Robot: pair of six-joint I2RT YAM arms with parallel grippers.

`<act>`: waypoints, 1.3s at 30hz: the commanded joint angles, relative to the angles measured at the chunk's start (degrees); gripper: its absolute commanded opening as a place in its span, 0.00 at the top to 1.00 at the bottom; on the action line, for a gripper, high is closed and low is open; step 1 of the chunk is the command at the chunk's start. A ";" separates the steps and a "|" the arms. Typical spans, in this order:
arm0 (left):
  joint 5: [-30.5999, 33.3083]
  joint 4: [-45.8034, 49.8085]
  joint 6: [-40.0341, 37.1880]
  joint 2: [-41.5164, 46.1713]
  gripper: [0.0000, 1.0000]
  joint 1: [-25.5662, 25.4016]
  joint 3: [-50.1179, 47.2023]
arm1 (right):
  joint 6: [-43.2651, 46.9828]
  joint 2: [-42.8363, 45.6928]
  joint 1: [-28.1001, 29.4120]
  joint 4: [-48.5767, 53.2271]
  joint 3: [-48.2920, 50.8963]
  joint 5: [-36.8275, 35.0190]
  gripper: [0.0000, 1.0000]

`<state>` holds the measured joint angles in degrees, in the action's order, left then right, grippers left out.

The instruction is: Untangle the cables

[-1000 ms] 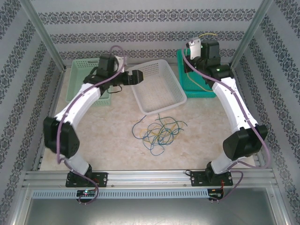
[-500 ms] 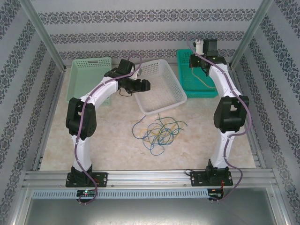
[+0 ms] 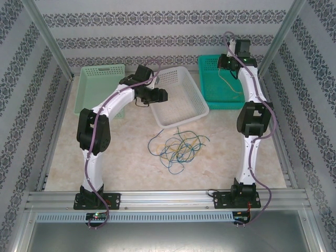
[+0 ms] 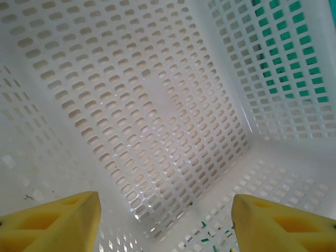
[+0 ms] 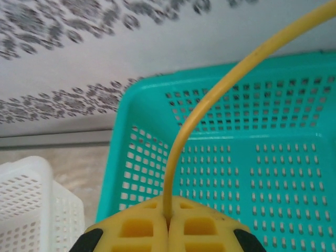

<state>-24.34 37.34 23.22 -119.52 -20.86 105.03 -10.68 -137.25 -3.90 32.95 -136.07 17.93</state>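
top view: the tangled cables (image 3: 178,147) lie on the table (image 3: 121,142), centre frame, just below the white basket (image 3: 184,119). left wrist: the left claw (image 4: 165,202) stands wide and empty over that basket's mesh. right wrist: the right claw (image 5: 168,218) pinches a yellow cable (image 5: 210,94) above the teal basket (image 5: 294,173).

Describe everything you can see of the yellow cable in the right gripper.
The yellow cable is a thin, smooth wire of even thickness, plastic-coated by the look of it. The right gripper is shut on it. It comes out of the seam between the two closed yellow fingers, rises straight, then bends in a smooth arc up and to the right, out of the wrist picture. It is held over the teal basket. Nothing else touches the visible stretch, and neither end can be seen.
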 commanded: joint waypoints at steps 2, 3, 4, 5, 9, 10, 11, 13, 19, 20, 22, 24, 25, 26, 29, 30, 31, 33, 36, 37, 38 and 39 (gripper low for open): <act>4.35 6.12 1.38 3.06 0.32 -1.08 1.76 | -2.29 -1.37 0.60 5.80 -0.16 2.86 0.79; 4.81 6.70 1.59 3.25 0.31 -1.11 2.00 | -2.26 -1.39 0.56 6.55 0.52 2.36 0.72; 5.13 7.56 1.80 3.68 0.31 -1.27 2.06 | -2.01 -1.23 0.56 7.31 1.37 2.11 0.58; 5.81 7.87 2.18 4.44 0.31 -1.54 1.81 | -1.69 -1.03 0.61 7.76 2.29 1.99 0.43; 8.96 7.72 2.71 8.32 0.24 -2.49 0.31 | -0.95 1.13 0.54 7.99 4.70 2.19 0.14; 9.57 7.91 2.75 9.14 0.23 -2.56 0.34 | -0.98 1.80 0.57 7.72 4.97 2.00 0.13; 10.21 8.13 2.71 9.80 0.23 -2.63 0.35 | -1.15 2.54 0.58 7.51 5.00 1.78 0.12; 11.09 8.92 2.68 10.62 0.21 -2.63 0.33 | -1.83 3.88 0.52 7.88 4.47 0.77 0.10; 8.71 11.50 3.23 7.41 0.23 -2.59 -1.76 | -4.47 10.03 0.63 8.11 7.81 0.54 0.09; 9.19 11.32 3.48 6.74 0.25 -2.49 -1.92 | -4.57 11.55 0.69 7.73 9.38 0.85 0.09; 9.97 10.76 3.69 5.65 0.28 -2.36 -1.53 | -4.40 14.41 0.78 6.92 12.35 2.12 0.09; 9.73 10.25 3.61 4.48 0.29 -2.17 -0.57 | -4.51 18.24 0.83 5.84 16.18 2.84 0.10; 9.40 10.36 3.45 3.72 0.30 -1.97 0.14 | -4.84 19.85 0.91 5.02 17.86 2.57 0.09; 8.84 10.58 3.33 2.62 0.30 -1.72 1.03 | -5.14 21.70 1.04 4.31 19.44 2.53 0.10; 6.94 10.14 3.00 0.17 0.34 -0.92 2.23 | -5.23 26.02 1.66 4.89 23.10 2.98 0.11; 6.71 9.88 2.76 -0.35 0.36 -0.80 2.28 | -5.23 27.67 2.08 4.85 25.17 3.32 0.11; 6.63 9.58 2.50 -0.76 0.38 -0.69 2.43 | -5.23 29.08 2.60 4.57 27.24 3.71 0.11; 6.04 9.20 1.72 -1.76 0.44 -0.25 3.31 | -4.34 32.61 4.23 4.07 32.63 4.06 0.12; 5.34 10.00 0.33 -3.90 0.51 0.79 5.67 | -1.67 37.68 7.46 3.06 40.67 4.12 0.13; 5.20 10.71 -0.04 -4.56 0.51 1.13 6.60 | -1.10 39.14 8.31 2.63 43.16 3.92 0.13; 5.04 11.55 -0.51 -5.19 0.52 1.45 7.59 | -0.85 41.04 9.05 1.87 45.90 3.73 0.13; 5.25 12.34 -1.36 -5.40 0.53 1.69 8.30 | -1.13 42.74 9.60 1.03 48.67 3.60 0.13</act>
<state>-18.44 46.13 24.56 -122.26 -20.40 111.31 -13.52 -98.54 4.21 35.75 -92.16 20.73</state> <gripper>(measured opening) 0.473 0.869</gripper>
